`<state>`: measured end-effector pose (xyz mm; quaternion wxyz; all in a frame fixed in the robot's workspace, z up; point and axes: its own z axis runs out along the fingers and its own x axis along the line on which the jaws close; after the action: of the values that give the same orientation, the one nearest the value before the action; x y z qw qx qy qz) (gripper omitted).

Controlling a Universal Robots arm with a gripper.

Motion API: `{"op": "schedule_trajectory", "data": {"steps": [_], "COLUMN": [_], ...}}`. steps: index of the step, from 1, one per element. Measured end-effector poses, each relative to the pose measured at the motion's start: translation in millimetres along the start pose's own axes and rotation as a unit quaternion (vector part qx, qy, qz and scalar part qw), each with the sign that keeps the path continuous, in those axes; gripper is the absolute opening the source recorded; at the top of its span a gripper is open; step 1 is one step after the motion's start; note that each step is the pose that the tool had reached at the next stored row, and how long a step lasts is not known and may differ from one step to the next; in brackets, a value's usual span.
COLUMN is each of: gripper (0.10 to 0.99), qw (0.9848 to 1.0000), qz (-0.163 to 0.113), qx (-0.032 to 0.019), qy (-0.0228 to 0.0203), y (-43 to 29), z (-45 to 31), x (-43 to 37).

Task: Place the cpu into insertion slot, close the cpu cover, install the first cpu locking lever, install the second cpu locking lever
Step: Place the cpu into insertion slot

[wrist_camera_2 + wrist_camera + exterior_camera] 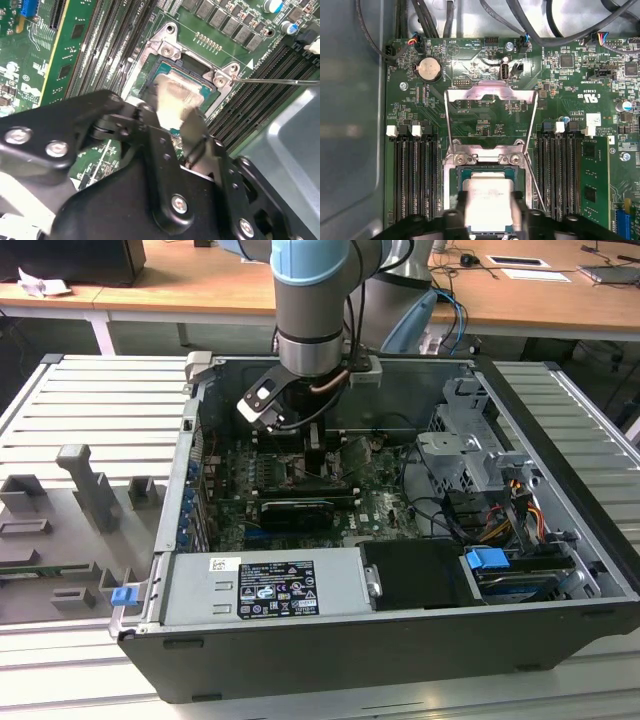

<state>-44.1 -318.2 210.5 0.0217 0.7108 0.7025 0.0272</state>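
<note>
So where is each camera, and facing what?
Exterior view: off the arm, looking into the computer case; arm and gripper show.
First wrist view: on the arm, facing the motherboard, cpu cover raised; gripper tips show.
Second wrist view: on the arm, oblique; gripper linkage shows.
Both wrist views: gripper holds the cpu at the insertion slot.

Inside the open case [590, 530], on the motherboard [570, 95]: the insertion slot [490, 171], flanked on two opposite sides by memory slots [415, 180]. Clamped between the fingertips of the gripper [175, 107], directly over that slot: the cpu [488, 200]. Tipped up from one slot edge, clear of the opening: the cpu cover [490, 92]. Under the case: the table [80, 410].
</note>
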Motion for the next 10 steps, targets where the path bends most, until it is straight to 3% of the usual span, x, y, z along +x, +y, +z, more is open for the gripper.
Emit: {"op": "schedule_trajectory", "data": {"steps": [1,4,5,7,10], "gripper": [0.459,0.278,0.157,0.106,0.106], "qw": [1.0,1.0,1.0,1.0,1.0], "qz": [0.0,0.0,0.0,0.0,0.0], "qx": [0.0002,0.0007,0.0009,0.001,0.0011], "qy": [0.0,-0.0001,-0.0001,-0.0001,-0.0001], "y": [0.1,0.3,0.3,0.4,0.4], "z": [-0.2,-1.0,-1.3,-1.8,-2.4], "x": [0.0,-0.1,0.0,0.0,0.0]}}
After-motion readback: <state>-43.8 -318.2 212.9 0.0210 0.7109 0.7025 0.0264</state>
